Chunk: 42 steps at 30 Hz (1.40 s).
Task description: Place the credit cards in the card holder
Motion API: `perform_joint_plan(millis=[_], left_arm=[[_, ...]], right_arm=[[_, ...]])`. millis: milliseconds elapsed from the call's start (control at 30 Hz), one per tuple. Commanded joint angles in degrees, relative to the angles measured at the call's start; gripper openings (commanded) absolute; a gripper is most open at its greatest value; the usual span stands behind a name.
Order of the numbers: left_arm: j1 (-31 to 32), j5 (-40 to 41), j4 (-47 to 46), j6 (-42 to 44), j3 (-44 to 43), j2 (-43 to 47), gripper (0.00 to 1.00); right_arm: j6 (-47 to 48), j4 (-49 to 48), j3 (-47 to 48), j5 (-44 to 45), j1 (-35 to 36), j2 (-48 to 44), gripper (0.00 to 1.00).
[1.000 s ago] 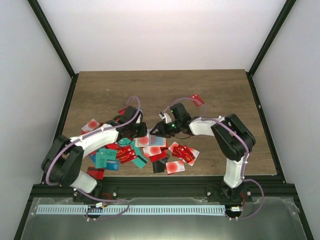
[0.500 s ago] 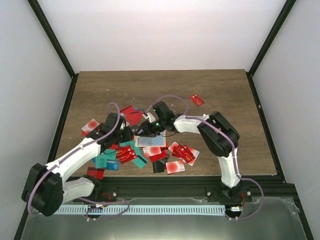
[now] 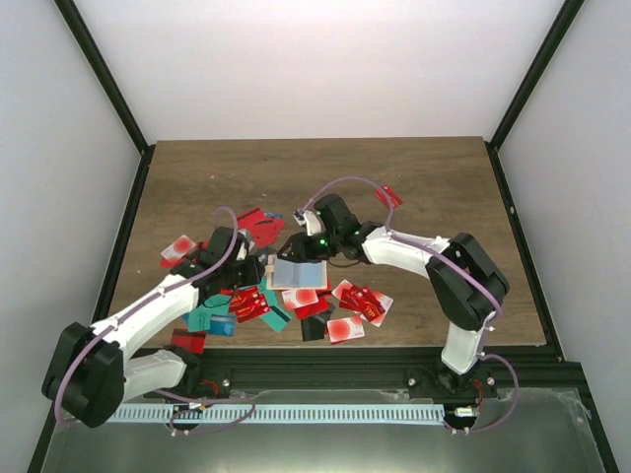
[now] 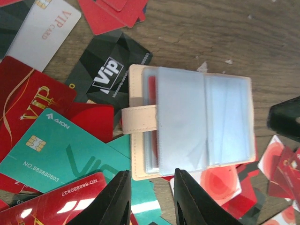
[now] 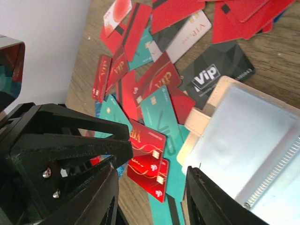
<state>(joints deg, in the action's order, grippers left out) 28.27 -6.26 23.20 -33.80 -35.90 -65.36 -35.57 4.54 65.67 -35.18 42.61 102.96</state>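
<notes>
The card holder (image 3: 299, 274) lies open on the table, beige outside with light-blue clear sleeves (image 4: 197, 122) and its snap tab (image 4: 140, 118) pointing left; a red card shows inside it. Credit cards (image 3: 246, 301) lie scattered around it, red, teal (image 4: 56, 150) and black (image 4: 110, 70). My left gripper (image 3: 258, 269) (image 4: 151, 199) hovers at the holder's near-left corner, open with nothing between the fingers. My right gripper (image 3: 296, 246) (image 5: 150, 197) stands open over the holder's (image 5: 253, 140) far edge, one finger (image 5: 211, 201) by the holder's corner.
One red card (image 3: 388, 197) lies alone at the back right. White-and-red cards (image 3: 347, 327) sit near the table's front edge. More red cards (image 3: 258, 222) lie behind the left gripper. Bare wood (image 3: 315, 168) stretches behind the arms.
My left arm has drawn back to the left and its jaws have opened. The right gripper has shifted left over the holder, which now lies open in plain view.
</notes>
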Motion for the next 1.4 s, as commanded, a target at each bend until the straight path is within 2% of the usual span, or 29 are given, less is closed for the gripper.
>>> perform_joint_plan(millis=[0, 367, 767, 1067, 1367], left_arm=[[0.34, 1.01, -1.56, 0.75, 1.47, -3.08, 0.27], [0.47, -3.12, -9.00, -0.01, 1.30, -11.72, 0.23], [0.47, -2.77, -12.12, -0.67, -0.77, -19.18, 0.19], [0.47, 2.91, -11.11, -2.29, -2.72, -20.52, 0.27], [0.38, 7.79, -12.10, -3.84, -4.51, -22.45, 0.29]], right_arm=[[1.65, 0.13, -2.01, 3.07, -0.11, 1.24, 0.42], [2.24, -8.26, -2.82, -5.39, -1.09, 6.76, 0.40], [4.69, -10.58, -6.71, -5.98, -4.02, 10.70, 0.39], [6.61, -9.56, -8.35, -4.68, -4.11, 12.01, 0.38], [7.87, -8.11, -8.37, -4.40, -4.11, 12.10, 0.39]])
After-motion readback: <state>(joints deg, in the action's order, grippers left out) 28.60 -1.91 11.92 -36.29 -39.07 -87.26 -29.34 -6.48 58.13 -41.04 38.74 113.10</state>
